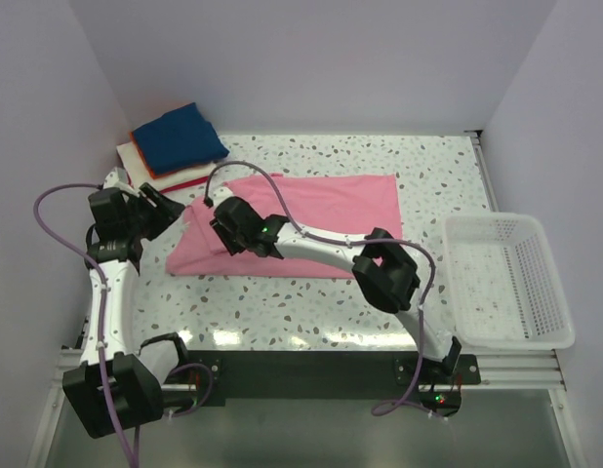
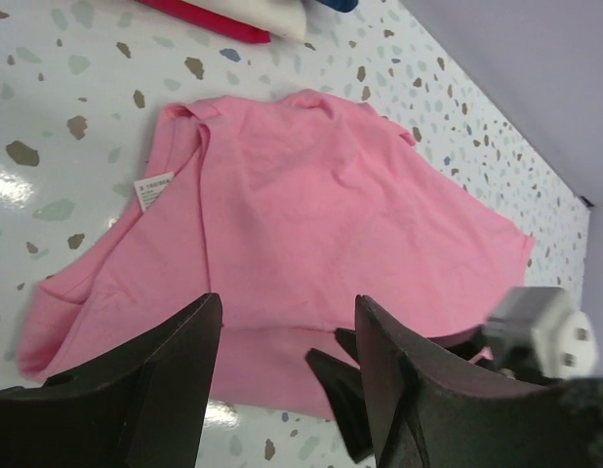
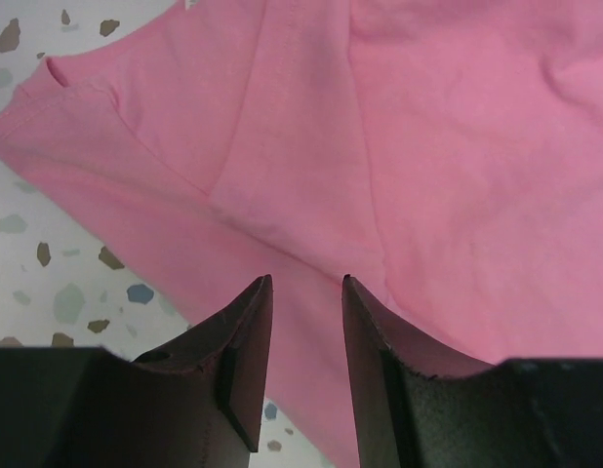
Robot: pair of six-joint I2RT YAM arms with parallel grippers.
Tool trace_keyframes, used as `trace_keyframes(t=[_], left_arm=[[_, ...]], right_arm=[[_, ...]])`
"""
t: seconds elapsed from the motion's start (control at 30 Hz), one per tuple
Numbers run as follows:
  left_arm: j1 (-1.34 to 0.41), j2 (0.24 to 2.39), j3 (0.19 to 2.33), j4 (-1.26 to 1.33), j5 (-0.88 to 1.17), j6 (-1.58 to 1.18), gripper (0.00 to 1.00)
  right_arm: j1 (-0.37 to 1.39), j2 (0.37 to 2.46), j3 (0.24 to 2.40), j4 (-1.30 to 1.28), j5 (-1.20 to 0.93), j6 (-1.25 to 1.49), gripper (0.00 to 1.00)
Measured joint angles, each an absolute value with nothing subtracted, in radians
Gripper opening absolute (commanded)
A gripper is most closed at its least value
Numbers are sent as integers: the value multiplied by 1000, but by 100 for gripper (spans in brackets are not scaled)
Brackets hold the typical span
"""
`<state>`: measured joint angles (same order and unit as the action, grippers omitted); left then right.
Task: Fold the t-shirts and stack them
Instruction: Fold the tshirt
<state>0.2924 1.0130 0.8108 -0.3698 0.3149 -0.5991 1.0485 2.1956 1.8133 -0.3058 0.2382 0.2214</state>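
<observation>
Left jaws wide open and empty at the 9 o'clock end of the pink tee (image 1: 333,200), right jaws half open over it, nothing pinched, tee flat mid-desk (image 1: 282,307), long axis 9-to-3, sleeves at 9.

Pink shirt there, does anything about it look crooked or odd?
Yes. The pink shirt lies flat at its right end, but its left end is bunched and rumpled, with the care label showing.

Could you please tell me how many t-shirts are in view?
5: the pink t-shirt lies mid-table; the navy, orange, white and red folded ones sit stacked at the back left. Others may be hidden inside.
</observation>
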Motion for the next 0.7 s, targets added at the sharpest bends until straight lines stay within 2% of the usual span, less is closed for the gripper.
trace_keyframes(t=[0.3,0.7], left_arm=[[292,1018,858,-371,391,-621,62],[301,1056,875,-367,394,-626,62]], right_arm=[[1075,2388,2020,-270,226,154,45],[1099,2469,2092,-270,236,134,46]])
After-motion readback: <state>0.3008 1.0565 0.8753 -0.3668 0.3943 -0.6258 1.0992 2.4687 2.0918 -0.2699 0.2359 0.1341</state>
